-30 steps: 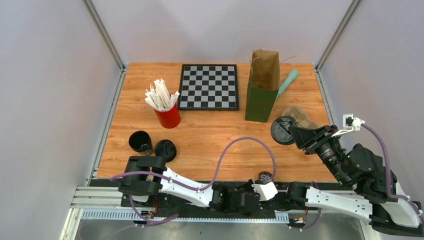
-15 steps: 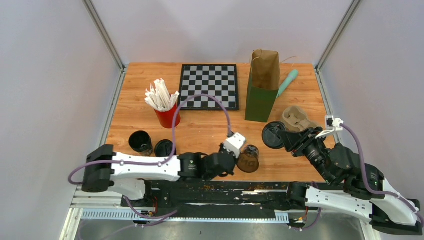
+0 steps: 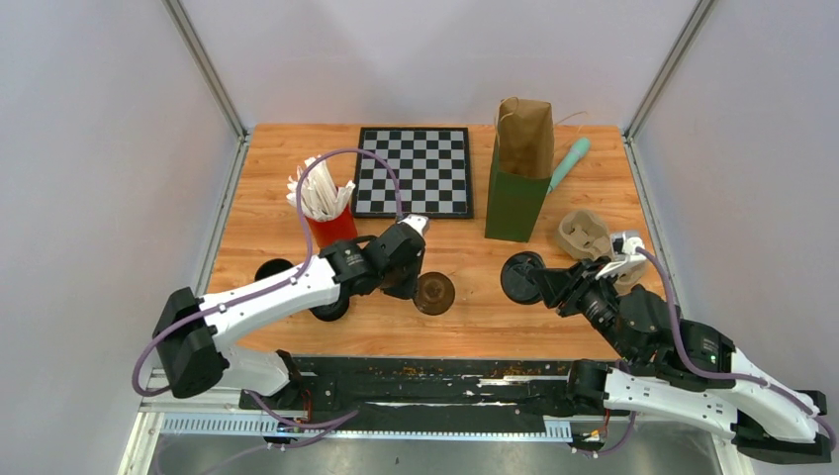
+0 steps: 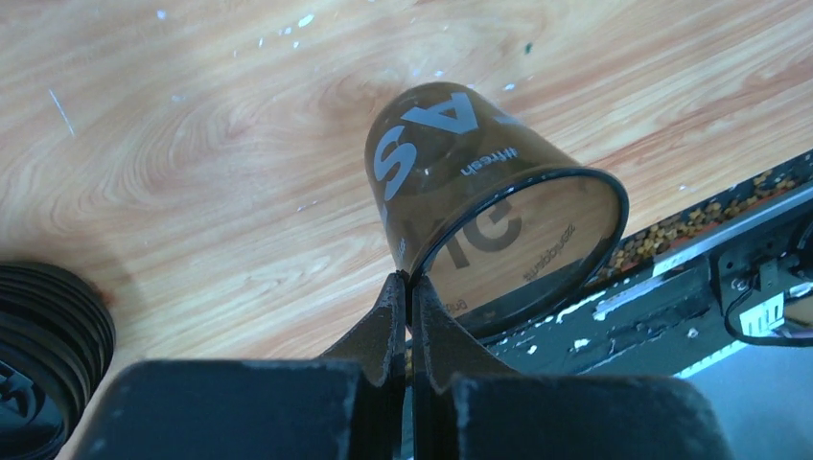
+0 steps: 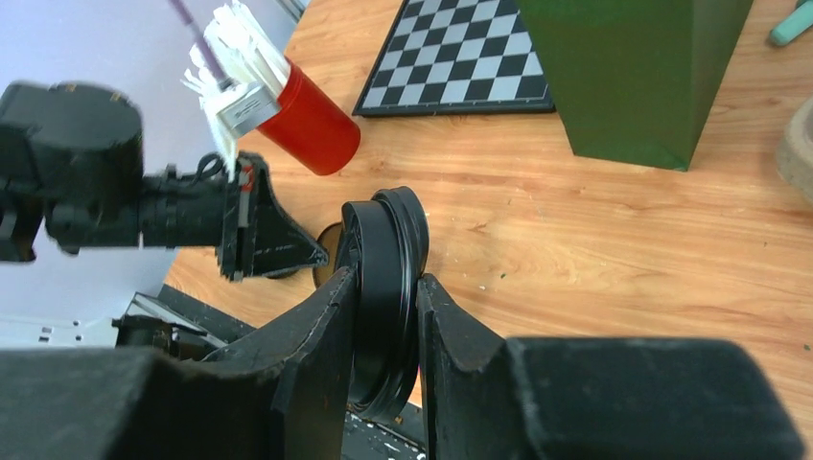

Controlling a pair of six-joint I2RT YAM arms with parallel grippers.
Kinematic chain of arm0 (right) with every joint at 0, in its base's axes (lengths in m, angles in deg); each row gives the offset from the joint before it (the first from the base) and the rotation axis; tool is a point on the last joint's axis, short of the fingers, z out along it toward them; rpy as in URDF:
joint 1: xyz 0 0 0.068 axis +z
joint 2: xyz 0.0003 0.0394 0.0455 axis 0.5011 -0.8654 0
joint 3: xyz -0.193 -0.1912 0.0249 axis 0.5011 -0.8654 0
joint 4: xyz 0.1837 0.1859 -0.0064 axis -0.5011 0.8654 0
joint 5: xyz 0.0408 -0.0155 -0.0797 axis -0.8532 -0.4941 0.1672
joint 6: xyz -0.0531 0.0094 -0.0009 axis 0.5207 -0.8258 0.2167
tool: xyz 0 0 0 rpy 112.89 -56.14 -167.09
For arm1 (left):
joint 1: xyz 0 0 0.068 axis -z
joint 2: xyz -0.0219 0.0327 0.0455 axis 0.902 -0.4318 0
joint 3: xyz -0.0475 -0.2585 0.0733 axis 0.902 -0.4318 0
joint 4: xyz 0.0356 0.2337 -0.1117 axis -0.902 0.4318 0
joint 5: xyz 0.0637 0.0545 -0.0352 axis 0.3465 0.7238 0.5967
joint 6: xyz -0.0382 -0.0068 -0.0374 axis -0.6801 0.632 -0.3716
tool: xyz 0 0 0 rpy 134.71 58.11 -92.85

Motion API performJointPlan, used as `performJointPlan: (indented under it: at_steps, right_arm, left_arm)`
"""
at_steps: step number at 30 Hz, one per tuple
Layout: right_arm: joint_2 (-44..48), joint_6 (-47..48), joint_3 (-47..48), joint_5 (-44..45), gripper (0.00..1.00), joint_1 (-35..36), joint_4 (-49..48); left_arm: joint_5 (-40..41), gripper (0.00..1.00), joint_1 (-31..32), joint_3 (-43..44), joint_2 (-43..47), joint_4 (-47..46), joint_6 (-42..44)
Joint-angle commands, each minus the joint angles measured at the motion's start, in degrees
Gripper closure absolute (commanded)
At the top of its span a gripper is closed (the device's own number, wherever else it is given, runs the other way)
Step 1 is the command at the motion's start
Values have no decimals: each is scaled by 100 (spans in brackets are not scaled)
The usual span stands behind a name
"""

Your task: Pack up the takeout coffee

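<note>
Over wood table (image 3: 465,252), L gripper (image 4: 407,285) is pinching rim of tilted cup (image 4: 460,163) while R gripper (image 5: 388,280) is clamping lid (image 5: 382,240) edge-on, near cup's right.

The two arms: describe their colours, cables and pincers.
The left arm and right arm have white shells with black joints. A purple cable loops off each to a small white wrist box. The left pincer and right pincer have matte black fingers.

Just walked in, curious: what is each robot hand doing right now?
Left gripper: closed on the rim of the brown cup.
Right gripper: closed on a black lid.
</note>
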Motion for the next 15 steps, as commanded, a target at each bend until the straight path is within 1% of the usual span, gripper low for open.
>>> performJointPlan:
  at_steps: [1, 6, 8, 10, 15]
  right_arm:
    - [-107, -138, -208, -304, 71, -11, -385]
    - [-232, -224, -316, -493, 71, -4, -475]
    - [-282, -221, -327, -546, 71, -10, -520]
    - [-338, -196, -321, -599, 71, -3, -551]
    - [-509, -158, -299, -696, 71, -6, -569]
  left_arm:
    - [-1197, 100, -486, 327, -436, 649, 334]
    - [-2023, 98, -659, 455, -1038, 640, 506]
    - [-2195, 98, -662, 507, -1257, 701, 604]
    - [-2203, 94, -663, 534, -1413, 762, 643]
    - [-2038, 92, -663, 574, -1462, 819, 667]
